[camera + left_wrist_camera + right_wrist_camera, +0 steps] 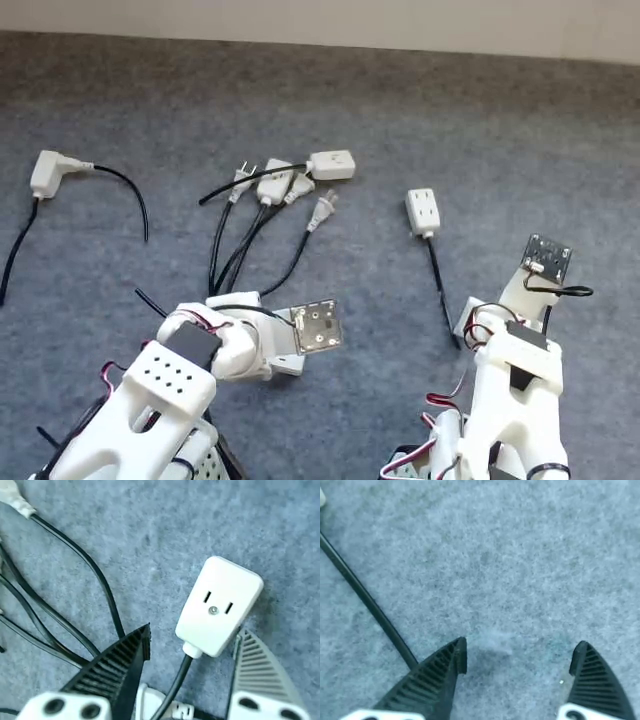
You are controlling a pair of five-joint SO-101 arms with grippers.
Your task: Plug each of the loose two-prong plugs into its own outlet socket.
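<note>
The left end effector (194, 631) is hovering released, jaws apart, with the white outlet socket (220, 605) showing between them; it is grasping nothing. On the grey surface (480, 120), a loose two-prong plug (322, 210) is lying near that socket, to its left. Recommended: grip the plug by its body, leaving the prongs free and lining them up with the slots. The right end effector (522, 642) is also standing released, above bare surface beside the socket's black cord (365, 597); it should probably be bracing the socket against sliding.
</note>
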